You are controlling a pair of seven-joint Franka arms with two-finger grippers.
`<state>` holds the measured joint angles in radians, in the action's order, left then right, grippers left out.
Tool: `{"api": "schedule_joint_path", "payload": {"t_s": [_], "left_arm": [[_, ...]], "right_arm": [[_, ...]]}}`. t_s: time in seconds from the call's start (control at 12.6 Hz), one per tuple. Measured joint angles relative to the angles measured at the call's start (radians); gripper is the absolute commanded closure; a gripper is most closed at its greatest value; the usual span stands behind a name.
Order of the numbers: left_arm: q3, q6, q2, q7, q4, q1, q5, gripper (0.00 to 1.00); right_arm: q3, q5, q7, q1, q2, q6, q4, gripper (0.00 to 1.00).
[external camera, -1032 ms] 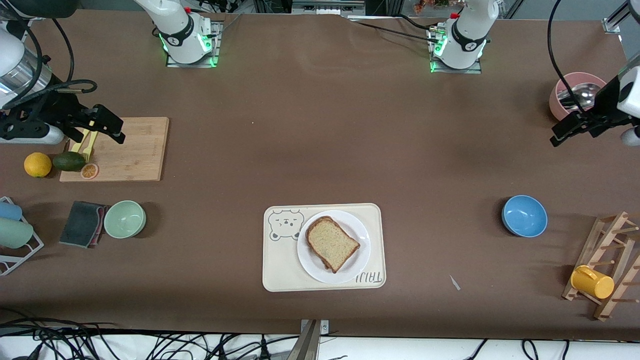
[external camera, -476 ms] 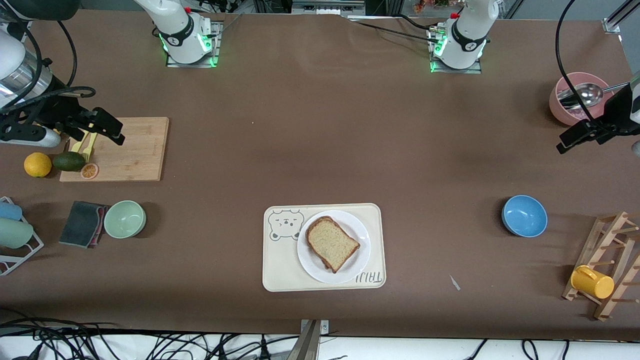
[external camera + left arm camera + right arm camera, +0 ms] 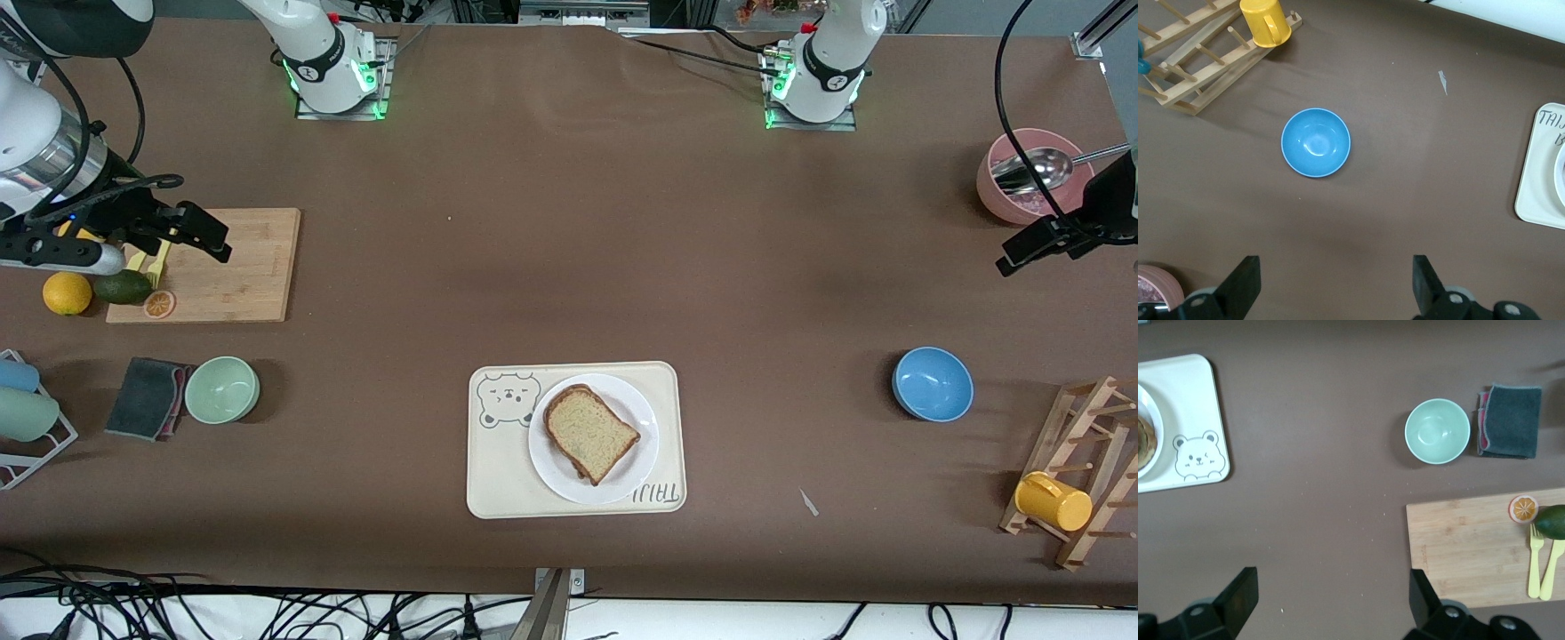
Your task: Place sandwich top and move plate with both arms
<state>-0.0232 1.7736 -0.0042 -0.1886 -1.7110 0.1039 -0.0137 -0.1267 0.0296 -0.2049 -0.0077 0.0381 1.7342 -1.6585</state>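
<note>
Two glossy white jointed robot arms (image 3: 320, 53) with black bands stand on square metal base plates (image 3: 342, 108), green lights glowing at each base. Red buttons top them; thick black cables (image 3: 1009, 107) loop toward black, angular jaws.

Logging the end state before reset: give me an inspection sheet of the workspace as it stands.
Surface: brown table, one small pale scrap on it.
Job's things: sandwich top lies on the stack on the plate; plate sits on the bear tray.
Clutter: cutting board with yellow forks, avocado, orange slice; orange; green bowl; dark cloth; blue bowl; pink bowl with ladle; wooden rack with yellow mug.
Grippers: left gripper over bare table by the pink bowl, jaws open, empty; right gripper over the cutting board's edge, jaws open, empty.
Cables: tangle along the table's front edge.
Surroundings: metal frames and grey floor behind the table; white surface at its front edge.
</note>
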Motion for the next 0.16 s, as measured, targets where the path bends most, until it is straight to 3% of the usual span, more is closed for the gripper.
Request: {"api": "schedule_joint_path", "payload": {"t_s": [0.16], "left_arm": [[0.033, -0.011, 0.0, 0.0, 0.009, -0.034, 0.0, 0.0]], "right_arm": [[-0.008, 0.0, 0.031, 0.001, -0.005, -0.049, 0.007, 0.0]]}}
